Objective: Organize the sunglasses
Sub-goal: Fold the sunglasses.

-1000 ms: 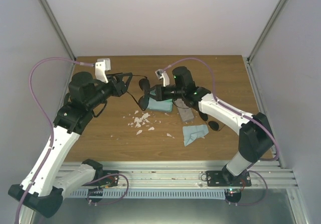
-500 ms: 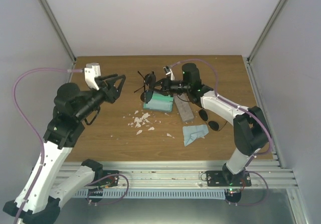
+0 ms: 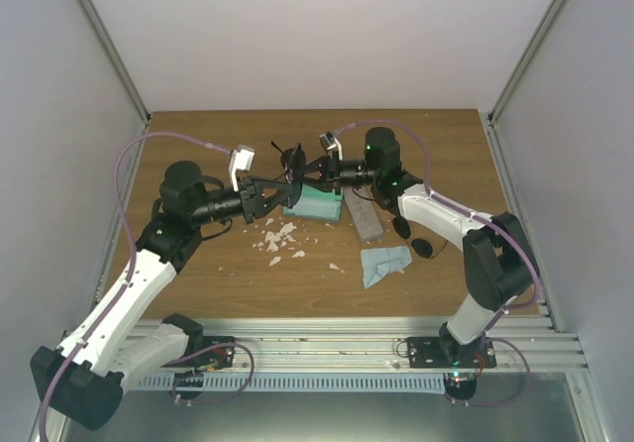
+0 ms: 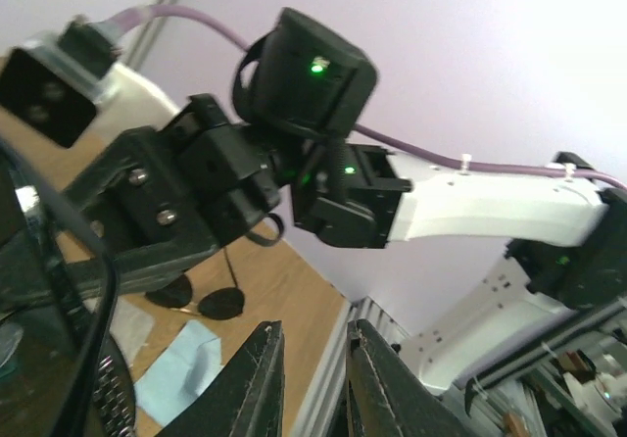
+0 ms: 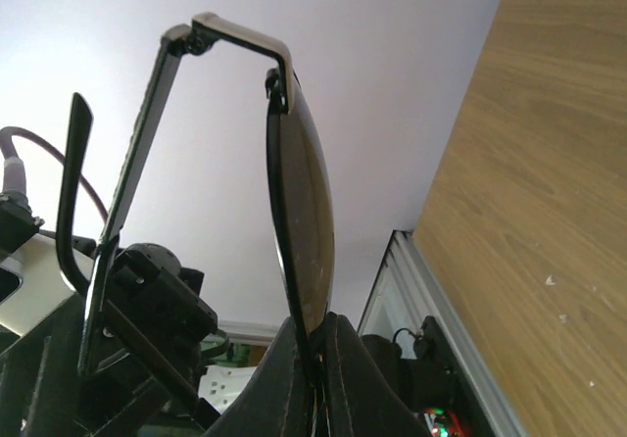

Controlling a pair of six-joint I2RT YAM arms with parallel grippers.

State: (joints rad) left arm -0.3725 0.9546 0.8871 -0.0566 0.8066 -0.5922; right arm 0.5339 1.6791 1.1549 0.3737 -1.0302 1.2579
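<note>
Firmly clenched, the right gripper [image 5: 315, 344] pinched the lower edge of one lens of a pair of sunglasses [image 5: 299, 212]. It held the frame on edge above the table [image 3: 198, 274], the thin temple arms swung out toward the opposite arm. Facing it from the left, the left gripper [image 4: 315, 331] hung level with the frame. Its fingers stood a narrow gap apart with nothing visible between them. It sat close beside the temple arms, though whether it touched them could not be made out.

Below the meeting grippers, in the overhead view, lay an open case with green lining [image 3: 317, 204], and just to its right a closed grey case [image 3: 367, 222]. The second pair of sunglasses [image 3: 423, 249] rested flat on the wood under the right forearm, near the grey case and apart from both grippers. A crumpled light-blue cloth [image 3: 384, 262] lay just in front of that pair. White scraps [image 3: 277, 236] were scattered on the wood below the left gripper.
</note>
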